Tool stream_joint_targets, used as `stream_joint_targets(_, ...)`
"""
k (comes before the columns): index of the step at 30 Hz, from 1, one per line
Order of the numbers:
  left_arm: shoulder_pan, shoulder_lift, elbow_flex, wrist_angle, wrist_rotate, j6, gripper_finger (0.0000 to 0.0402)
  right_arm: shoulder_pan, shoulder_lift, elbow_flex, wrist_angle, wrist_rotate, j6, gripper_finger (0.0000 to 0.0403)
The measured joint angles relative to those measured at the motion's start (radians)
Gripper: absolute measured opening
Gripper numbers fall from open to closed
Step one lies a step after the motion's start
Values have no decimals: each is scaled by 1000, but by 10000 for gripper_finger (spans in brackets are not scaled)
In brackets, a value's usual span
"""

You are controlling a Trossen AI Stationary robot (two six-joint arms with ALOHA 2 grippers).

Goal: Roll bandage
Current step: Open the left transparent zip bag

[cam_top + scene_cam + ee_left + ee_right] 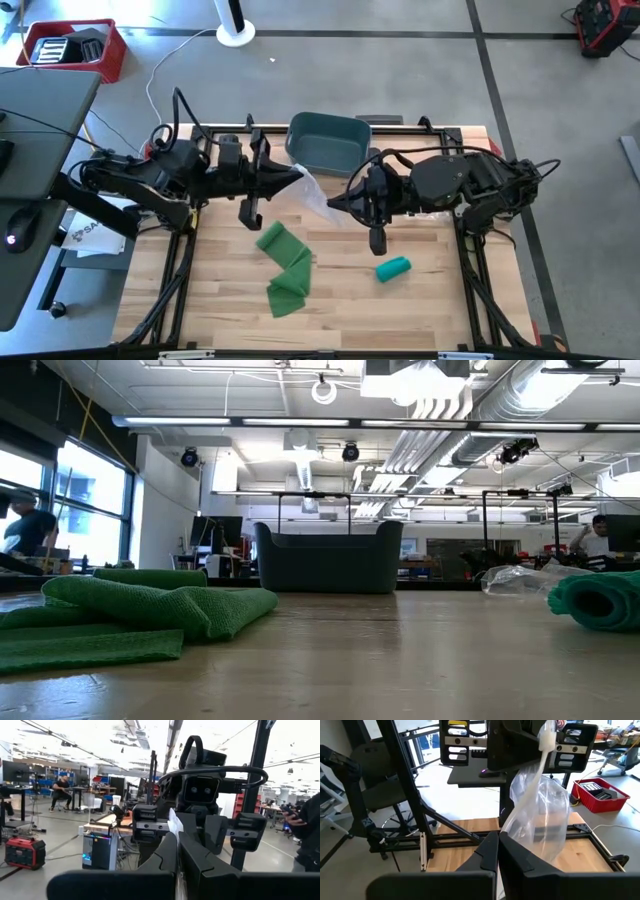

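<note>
A green bandage (285, 265) lies unrolled in loose folds on the wooden table (440, 310); it also shows at the left of the low view (130, 605). A rolled teal bandage (393, 268) lies to its right. Above the table's middle a clear plastic bag (318, 195) spans between my two grippers. My left gripper (298, 178) comes from the left and is shut on it. My right gripper (333, 205) comes from the right and is shut at the bag's other end. Neither gripper shows in the low view. My left gripper pinches a bunched end of the plastic bag (172, 824) between its two fingers, which reach about level from the table's left. The bag is lifted clear of the table and spreads out below that end (547, 740). My right gripper is shut at the bag's lower edge (512, 832), reaching from the table's right. Its own fingers (487, 852) hide the place of contact. The bag (540, 815) hangs puffed out between the two grippers.
A dark teal bin (328, 140) stands at the table's far edge, just behind the grippers. Crumpled clear plastic (520, 577) lies on the table toward the right. A red crate (72, 47) and a desk (40, 130) stand off the table at the left.
</note>
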Motion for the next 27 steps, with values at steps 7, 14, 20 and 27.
stream_joint_targets(7,-6,0,0,-14,0,0,1,0,0,0,0,0,0,0)
stream_joint_targets(14,-5,0,0,-28,0,0,0,0,0,0,1,1,0,0)
stream_joint_targets(20,-5,0,0,-32,1,0,0,0,0,0,2,4,0,0)
stream_joint_targets(27,-6,0,0,-33,5,-37,0,0,0,0,2,4,0,0)
